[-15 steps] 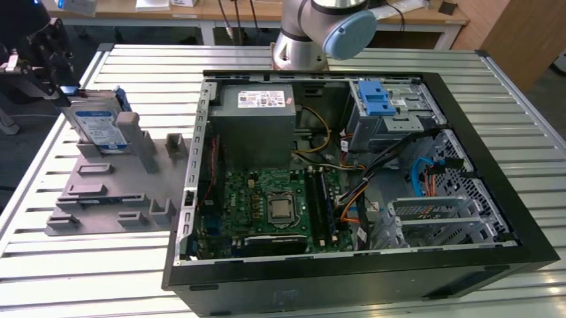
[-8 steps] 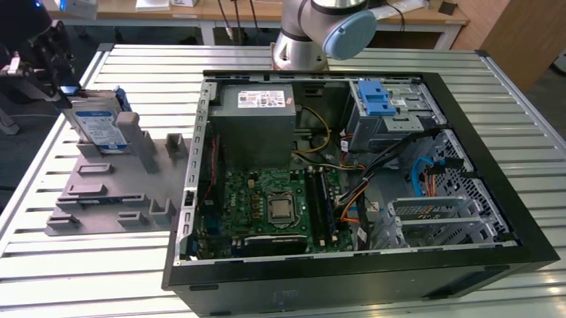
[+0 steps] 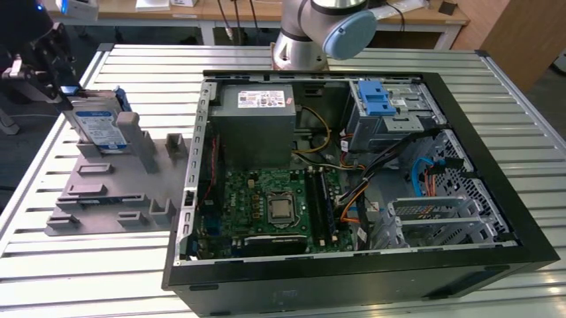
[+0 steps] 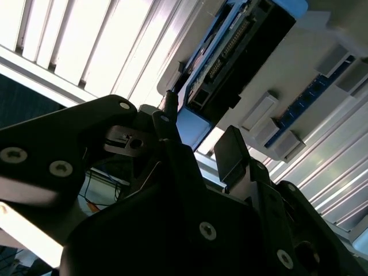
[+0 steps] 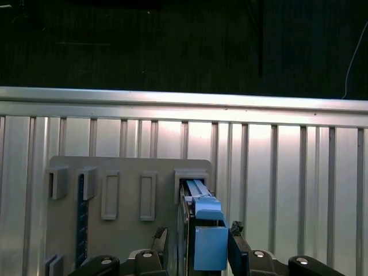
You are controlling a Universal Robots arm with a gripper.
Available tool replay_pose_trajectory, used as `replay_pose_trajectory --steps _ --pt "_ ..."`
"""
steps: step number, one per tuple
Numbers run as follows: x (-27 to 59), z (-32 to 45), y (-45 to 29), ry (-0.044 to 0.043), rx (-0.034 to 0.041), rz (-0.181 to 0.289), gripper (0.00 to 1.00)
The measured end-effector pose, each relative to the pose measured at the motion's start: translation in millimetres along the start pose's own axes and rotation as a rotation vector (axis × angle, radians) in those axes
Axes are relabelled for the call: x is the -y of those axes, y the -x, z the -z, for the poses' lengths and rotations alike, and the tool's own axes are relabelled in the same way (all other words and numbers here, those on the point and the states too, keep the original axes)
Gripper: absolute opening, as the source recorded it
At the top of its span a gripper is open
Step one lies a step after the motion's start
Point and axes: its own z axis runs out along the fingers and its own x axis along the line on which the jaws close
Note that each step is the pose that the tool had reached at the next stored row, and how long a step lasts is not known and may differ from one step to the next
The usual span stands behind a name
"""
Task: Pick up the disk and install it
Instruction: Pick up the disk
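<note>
Disk, a flat silver-grey drive in a blue plastic carrier (image 5: 206, 230), stands on edge in the grey slotted fixture plate (image 3: 124, 182), black gripper (image 5: 198, 250) at its upper end; the claw is part open. A centred, straight lift would suit; farther off, loose cables (image 3: 423, 173) crowd the silver drive cage (image 3: 398, 119) in the black computer case (image 3: 354, 273).

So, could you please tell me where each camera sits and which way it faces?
Exterior view: high, looking down on the table, open computer case and arm.
First wrist view: behind the hand, facing the disk edge-on in its grey holder.
Second wrist view: behind the hand, facing the disk's end.
All share hand and disk.
</note>
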Motion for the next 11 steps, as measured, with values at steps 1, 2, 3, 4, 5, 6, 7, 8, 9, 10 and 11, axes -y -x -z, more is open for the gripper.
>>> replay_pose_trajectory --steps 1,2,3,4,5,6,7,8,9,10,11 --pt "-0.1 -0.5 0.0 0.0001 0.0000 0.000 0.53" --pt "-0.2 -1.0 0.0 0.0001 0.0000 0.000 0.53" --pt "-0.3 -1.5 0.0 0.0000 -0.0001 0.000 0.53" --pt "-0.4 -1.9 0.0 0.0001 -0.0001 0.000 0.53" --pt "-0.5 -2.3 0.0 0.0001 -0.0001 0.000 0.53" --pt "-0.5 -2.7 0.0 0.0000 0.0000 0.000 0.53" --pt "-0.6 -3.1 0.0 0.0001 0.0000 0.000 0.53" --pt "-0.6 -3.5 0.0 0.0001 0.0000 0.000 0.53" --pt "-0.7 -3.8 0.0 0.0001 0.0000 0.000 0.53" --pt "-0.7 -4.1 0.0 0.0001 -0.0001 0.000 0.53" --pt "-0.7 -4.4 0.0 0.0001 0.0000 0.000 0.53"
